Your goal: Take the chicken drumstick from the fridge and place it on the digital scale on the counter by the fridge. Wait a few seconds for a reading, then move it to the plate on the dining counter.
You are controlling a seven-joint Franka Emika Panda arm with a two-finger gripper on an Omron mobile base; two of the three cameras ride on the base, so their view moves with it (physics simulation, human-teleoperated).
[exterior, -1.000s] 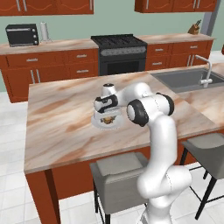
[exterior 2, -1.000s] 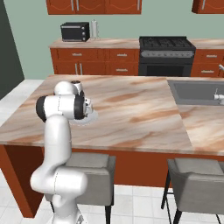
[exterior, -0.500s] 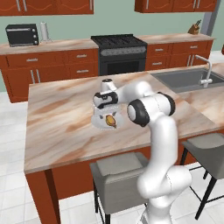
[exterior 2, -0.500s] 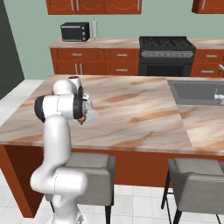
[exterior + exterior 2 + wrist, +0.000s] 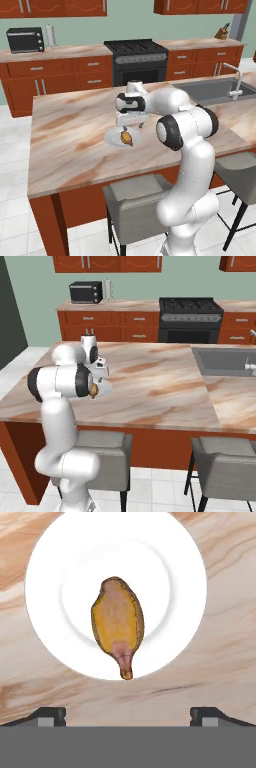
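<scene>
Chicken drumstick [image 5: 126, 137] lies on the white plate [image 5: 114, 140] on the dining counter [image 5: 70, 135] in the left base view, just under the gripper [image 5: 129, 125]. From the right, the arm hides part of it. The hand view shows golden-orange meat, brown-edged, tapering to a nub, with the jaws spread apart.

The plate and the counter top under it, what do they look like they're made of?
The plate looks like glazed white ceramic, going by its smooth, even white surface and faint shaded inner ring, though plastic is possible. The dining counter top looks like polished marble or an imitation of it, with beige-brown swirling veins. The chicken drumstick lies on the plate.
</scene>
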